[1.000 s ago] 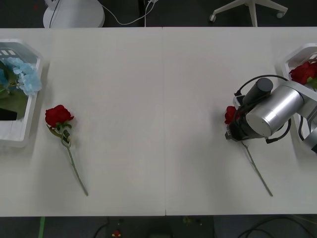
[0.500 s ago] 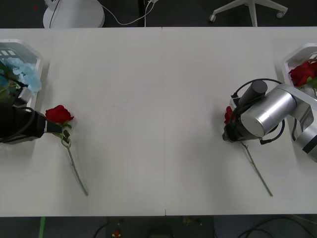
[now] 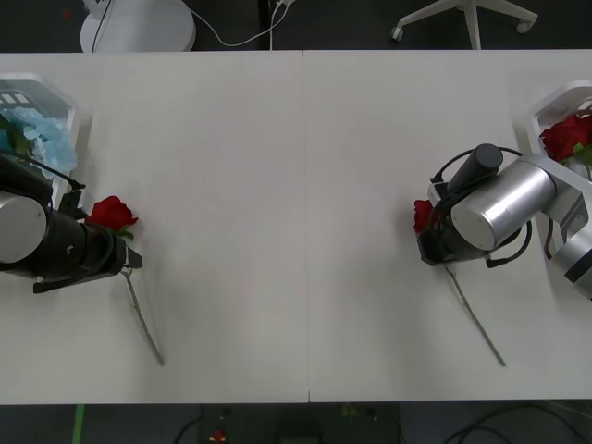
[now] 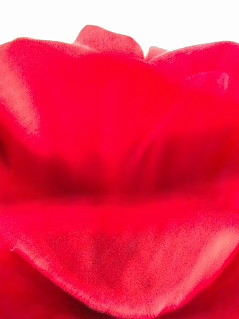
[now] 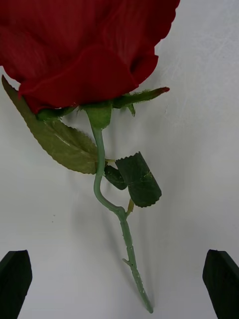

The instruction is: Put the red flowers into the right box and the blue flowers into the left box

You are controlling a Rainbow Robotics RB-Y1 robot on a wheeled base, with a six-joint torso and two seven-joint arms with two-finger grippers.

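Observation:
A red rose [image 3: 113,213] lies on the table just right of the left box [image 3: 67,116], which holds blue flowers [image 3: 44,139]. My left gripper [image 3: 132,261] hangs over that rose's stem just below the bloom. It is open, with its black fingertips [image 5: 16,281] on either side of the stem [image 5: 127,239]. My right gripper [image 3: 433,242] is down on a second red rose [image 3: 423,216], whose stem [image 3: 476,319] trails toward the front edge. Its bloom [image 4: 119,174] sits very close in the right wrist view. The right box [image 3: 546,104] holds another red rose [image 3: 566,137].
The wide white table [image 3: 296,185] lies bare between the two arms. A chair base [image 3: 467,18] and a white round stand [image 3: 139,23] are on the floor beyond the far edge.
My left arm has come in from the left and reached over the left rose's stem. My right arm has shifted a little left, and its rose's bloom and stem moved slightly with it.

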